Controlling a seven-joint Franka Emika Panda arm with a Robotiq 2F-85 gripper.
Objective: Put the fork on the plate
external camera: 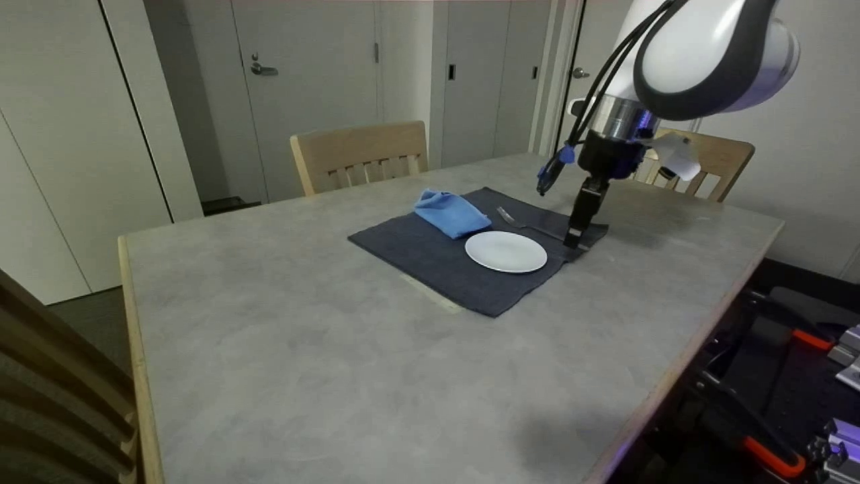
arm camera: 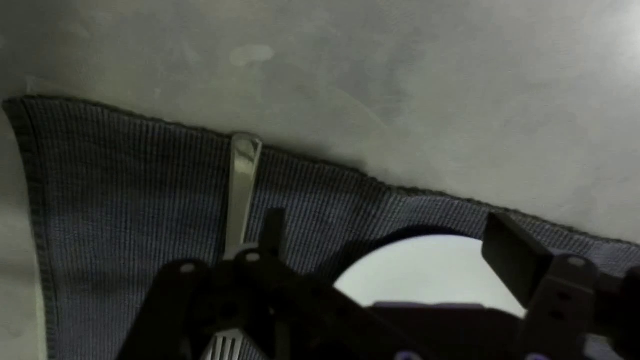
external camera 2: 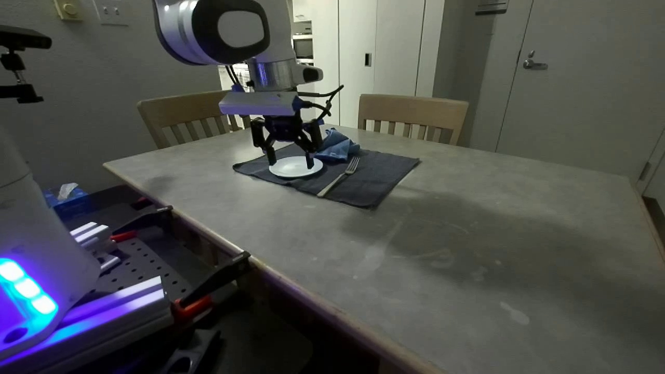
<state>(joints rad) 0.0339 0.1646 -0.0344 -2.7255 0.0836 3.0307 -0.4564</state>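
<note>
Wrist view: the tool (arm camera: 385, 245) gapes wide with nothing gripped, and the plate (arm camera: 430, 275), not the fork (arm camera: 241, 195), shows in its gap. Lowered as it stands, it would probably strike or pinch the plate's rim, from being lined up with the wrong thing. Swung toward 9 o'clock while too low, its nearer jaw could knock the fork askew. The fork is thin and lies flat on the mat (arm camera: 125, 210), so a grasp too deep may bunch the mat and tug the plate along; one too shallow may slip off the handle. The tool's height is hard to judge.

Here the fork lies at 9 o'clock from the tool, just beside that nearer jaw, handle end toward 12, tines toward 6, its middle hidden by the tool. In an exterior view the fork (external camera 2: 337, 179) sits between 3 and 4 o'clock from the tool, apart from the plate.
</note>
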